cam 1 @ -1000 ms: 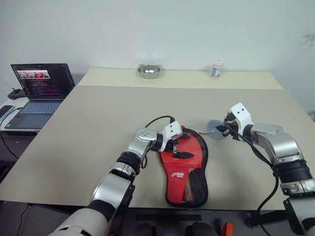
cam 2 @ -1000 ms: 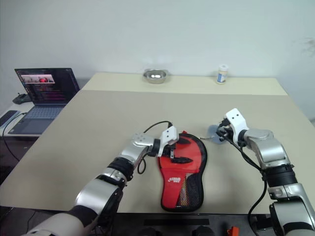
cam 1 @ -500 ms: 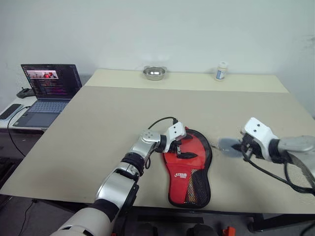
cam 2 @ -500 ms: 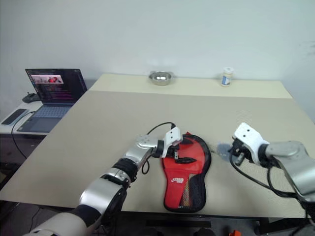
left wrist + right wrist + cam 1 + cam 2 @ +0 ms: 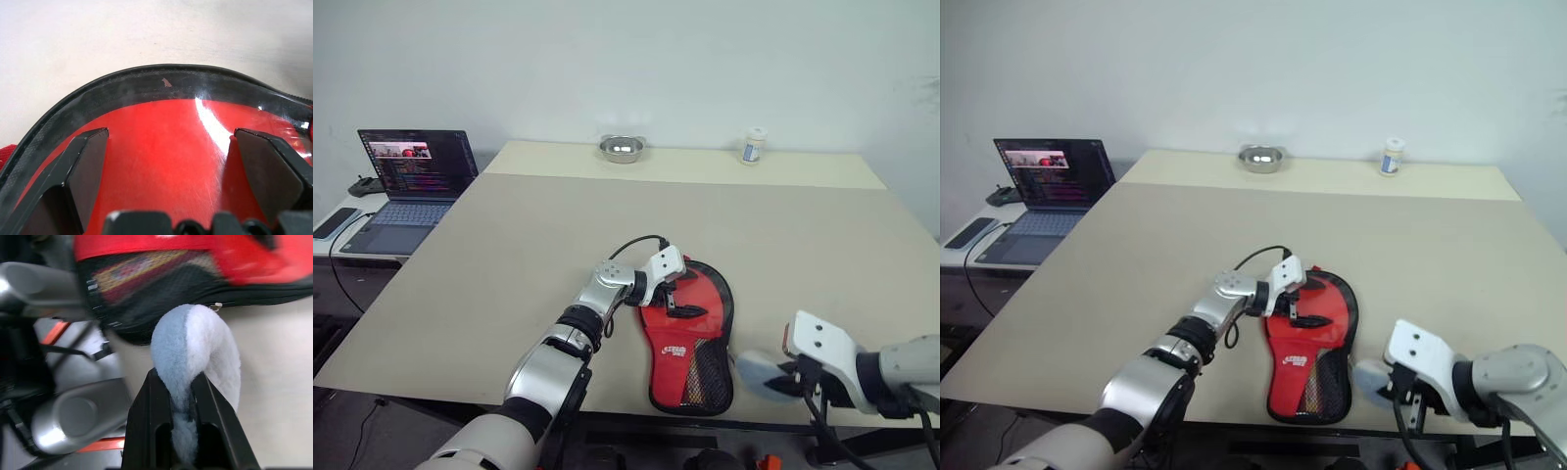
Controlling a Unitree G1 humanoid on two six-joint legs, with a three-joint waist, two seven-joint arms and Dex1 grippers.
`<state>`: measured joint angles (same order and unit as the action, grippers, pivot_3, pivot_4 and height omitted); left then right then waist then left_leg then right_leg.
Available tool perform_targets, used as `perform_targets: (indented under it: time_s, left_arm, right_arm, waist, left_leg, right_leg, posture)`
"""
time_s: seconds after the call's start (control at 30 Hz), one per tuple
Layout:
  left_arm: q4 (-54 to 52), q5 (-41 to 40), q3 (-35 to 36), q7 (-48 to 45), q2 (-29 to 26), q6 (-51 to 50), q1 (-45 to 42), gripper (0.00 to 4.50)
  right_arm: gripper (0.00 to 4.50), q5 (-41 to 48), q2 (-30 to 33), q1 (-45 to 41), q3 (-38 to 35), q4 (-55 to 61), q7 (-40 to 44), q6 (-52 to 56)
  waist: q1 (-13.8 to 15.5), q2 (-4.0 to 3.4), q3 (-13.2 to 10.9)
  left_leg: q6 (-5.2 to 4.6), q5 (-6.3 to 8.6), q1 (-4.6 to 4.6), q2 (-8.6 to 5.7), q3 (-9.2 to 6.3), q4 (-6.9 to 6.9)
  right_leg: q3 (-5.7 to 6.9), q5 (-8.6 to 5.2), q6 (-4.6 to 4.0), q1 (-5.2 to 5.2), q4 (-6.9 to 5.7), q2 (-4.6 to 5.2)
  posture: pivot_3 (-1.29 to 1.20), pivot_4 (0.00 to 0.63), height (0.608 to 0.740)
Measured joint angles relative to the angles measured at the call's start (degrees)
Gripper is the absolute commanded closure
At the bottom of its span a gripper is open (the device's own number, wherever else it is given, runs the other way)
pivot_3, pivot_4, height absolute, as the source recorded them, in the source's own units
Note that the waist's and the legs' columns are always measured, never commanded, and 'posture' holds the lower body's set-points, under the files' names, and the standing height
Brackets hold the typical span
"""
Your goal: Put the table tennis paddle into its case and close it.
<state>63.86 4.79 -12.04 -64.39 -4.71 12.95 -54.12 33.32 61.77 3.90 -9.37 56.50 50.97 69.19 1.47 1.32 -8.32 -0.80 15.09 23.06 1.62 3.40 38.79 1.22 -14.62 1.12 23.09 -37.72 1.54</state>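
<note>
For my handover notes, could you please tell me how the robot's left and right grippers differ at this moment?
The left gripper is open, its black fingers spread over the red table tennis paddle inside the black fabric case; the right gripper is shut on a fluffy pale grey-white pom-pom. The left one hovers over the case's round end, the right one sits near the table's front edge beside the handle end. Both have two black fingers.

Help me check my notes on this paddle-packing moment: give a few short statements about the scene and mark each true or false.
1. The table tennis paddle lies inside the case. True.
2. The right tool is shut on a grey fluffy pom-pom. True.
3. The left tool is shut. False: it is open, over the case.
4. The metal bowl sits beside the case. False: it is at the table's far edge.
</note>
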Motion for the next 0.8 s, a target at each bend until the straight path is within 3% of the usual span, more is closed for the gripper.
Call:
perform_targets:
  time_s: [0.27, 0.63, 0.8]
  left_arm:
    - [0.3, 0.6, 0.0, 0.3, 0.4, 0.1, 0.2, 0.0]
    - [0.9, 1.3, 0.0, 0.6, 0.7, 0.3, 0.1, 0.0]
    - [0.9, 1.5, -0.1, 0.5, 0.9, 0.6, 0.1, 0.0]
  right_arm:
    - [4.5, 13.6, 5.9, 9.1, -9.5, 1.3, 1.3, -1.6]
    - [4.5, 25.0, 12.1, 14.9, -11.2, 1.3, -7.0, -8.3]
    - [2.93, 26.4, 12.1, 15.0, -10.7, 1.6, -8.2, -8.4]
  waist:
    - [0.0, 0.42, 0.3]
    - [0.0, 0.48, 0.4]
    - [0.0, 0.47, 0.4]
  left_leg:
    - [-0.02, 0.02, -0.04, 0.01, 0.0, -0.03]
    - [-0.14, 0.11, -0.15, 0.02, -0.33, -0.11]
    - [-0.16, 0.16, -0.13, -0.05, -0.58, -0.1]
  right_leg:
    - [0.03, -0.01, -0.01, -0.05, 0.07, 0.13]
    - [0.5, -0.01, 0.03, -0.61, 0.73, 0.44]
    - [0.81, -0.04, 0.06, -0.79, 0.85, 0.58]
  posture:
    - [0.0, 0.15, 0.74]
    - [0.0, 0.15, 0.74]
    - [0.0, 0.15, 0.74]
